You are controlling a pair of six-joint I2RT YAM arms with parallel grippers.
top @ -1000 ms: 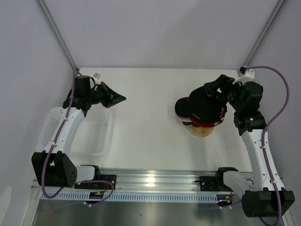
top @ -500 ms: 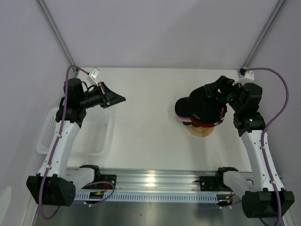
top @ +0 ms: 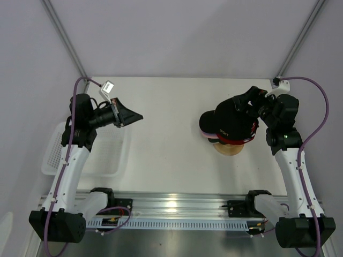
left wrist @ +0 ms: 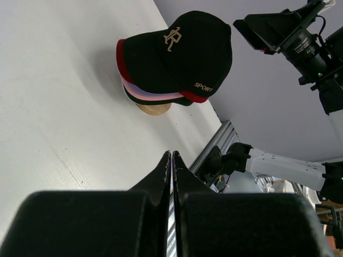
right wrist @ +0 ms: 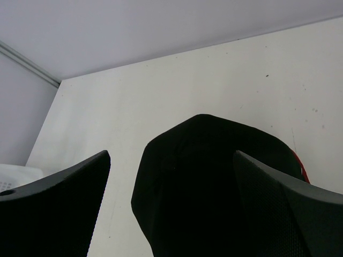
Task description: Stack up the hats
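Observation:
The hats sit stacked on a round wooden stand point(top: 228, 150) at the right. A black cap point(top: 228, 122) with a tan logo is on top; red point(top: 237, 142) and pink point(top: 206, 133) edges show under it. The left wrist view shows the stack point(left wrist: 179, 56) from the side, with the red brim point(left wrist: 120, 55), the pink and lavender layers point(left wrist: 153, 97) and the stand point(left wrist: 153, 109). My right gripper point(top: 244, 101) is open just above the black cap point(right wrist: 214, 187), its fingers point(right wrist: 64, 198) apart on either side. My left gripper point(top: 135, 114) is shut and empty, far left of the stack; it also shows in the left wrist view point(left wrist: 171, 156).
A white mesh basket point(top: 110, 160) stands at the left under my left arm. A metal rail point(top: 171, 206) runs along the near edge. Grey walls close the back and sides.
My left arm has pulled back and its wrist has turned a lot, with the gripper still shut over the basket's right edge. The right gripper and the stack have barely moved.

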